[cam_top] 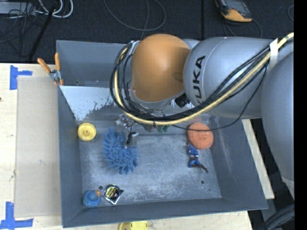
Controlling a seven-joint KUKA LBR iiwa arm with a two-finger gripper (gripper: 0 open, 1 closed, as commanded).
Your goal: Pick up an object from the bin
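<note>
Tool (128, 134) just above spiky blue toy (120, 156)

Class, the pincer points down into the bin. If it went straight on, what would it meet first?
Probably the blue spiky toy, lying directly beneath the pincer, left of middle in the bin. Depth is unclear from above; it may already touch the toy's upper edge.

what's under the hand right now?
A blue spiky rubbery toy lies below the hand, left of middle in the grey metal bin. The hand covers the toy's top edge, so contact cannot be judged.
</note>
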